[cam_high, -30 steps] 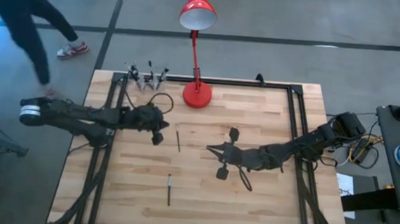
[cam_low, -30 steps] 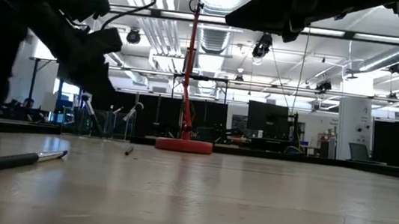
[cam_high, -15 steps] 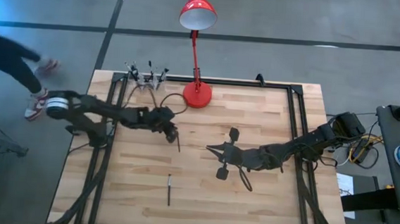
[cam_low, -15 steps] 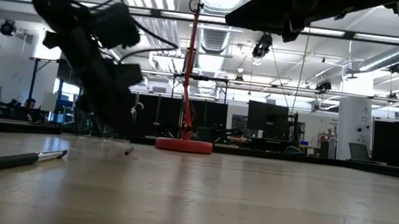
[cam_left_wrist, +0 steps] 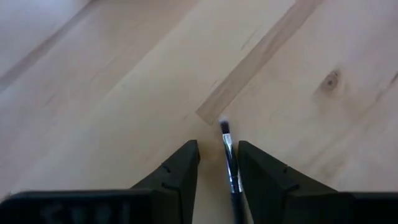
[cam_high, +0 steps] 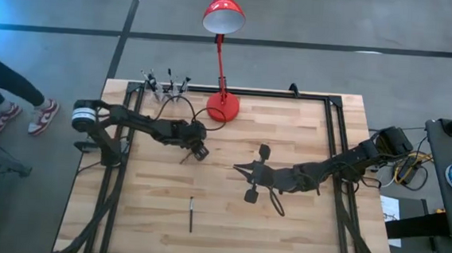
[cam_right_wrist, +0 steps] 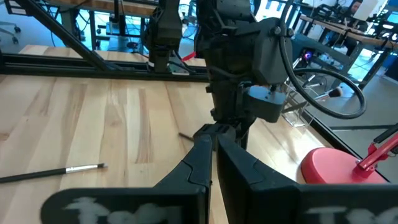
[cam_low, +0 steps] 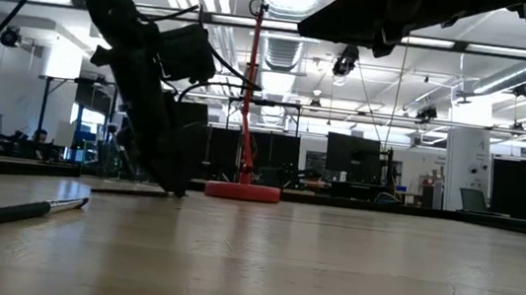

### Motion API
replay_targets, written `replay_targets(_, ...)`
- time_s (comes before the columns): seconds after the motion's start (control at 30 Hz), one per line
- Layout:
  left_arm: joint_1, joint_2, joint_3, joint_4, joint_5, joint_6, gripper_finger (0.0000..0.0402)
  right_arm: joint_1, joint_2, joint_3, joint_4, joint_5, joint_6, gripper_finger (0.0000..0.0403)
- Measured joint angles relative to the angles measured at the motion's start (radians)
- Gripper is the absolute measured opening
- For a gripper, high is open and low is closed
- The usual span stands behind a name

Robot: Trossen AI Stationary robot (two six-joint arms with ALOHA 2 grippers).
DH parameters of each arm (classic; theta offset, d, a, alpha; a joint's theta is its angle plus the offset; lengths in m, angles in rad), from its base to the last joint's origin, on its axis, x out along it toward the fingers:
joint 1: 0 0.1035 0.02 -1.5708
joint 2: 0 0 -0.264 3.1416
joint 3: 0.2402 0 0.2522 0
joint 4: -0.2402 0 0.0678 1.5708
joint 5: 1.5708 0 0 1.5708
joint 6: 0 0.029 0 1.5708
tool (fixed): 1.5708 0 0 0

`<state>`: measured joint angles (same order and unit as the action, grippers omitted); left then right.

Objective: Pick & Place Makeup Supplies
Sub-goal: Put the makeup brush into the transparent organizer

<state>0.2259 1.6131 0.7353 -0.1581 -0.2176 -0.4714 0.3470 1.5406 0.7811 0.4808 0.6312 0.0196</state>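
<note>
A: Where is the left tool (cam_high: pixel 198 151)?
B: Low over the far-left part of the counter (cam_high: pixel 298 235), near the red lamp (cam_high: pixel 221 105). Its fingers (cam_left_wrist: pixel 180 171) stand apart, and a thin brush (cam_left_wrist: pixel 229 163) lies flat on the wood between them, bristle tip pointing away from the wrist. They straddle it without clamping it.

A: And the other brushes?
B: One pencil-like stick (cam_high: pixel 190 214) lies alone near the front of the counter, well apart. Several stand in a holder (cam_high: pixel 165 88) at the far-left edge.

A: The right tool (cam_high: pixel 239 169)?
B: Closed on nothing, hanging above the counter's middle.
</note>
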Motion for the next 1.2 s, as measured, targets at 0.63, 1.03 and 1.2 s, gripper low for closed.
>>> replay_targets(0.63,-0.054,-0.029,-0.027,0.016,-0.001,0.194,0.0006,0.000,0.000,0.000,-0.007,0.000,-0.004,0.0018)
replay_targets(1.03,-0.063,-0.232,-0.120,0.113,0.016,0.196,0.0001,0.000,0.000,0.000,-0.015,0.000,-0.024,0.0018)
replay_targets(1.2,-0.075,-0.331,-0.207,0.288,0.032,0.193,0.0001,0.000,0.000,-0.003,-0.015,0.000,-0.022,0.0018)
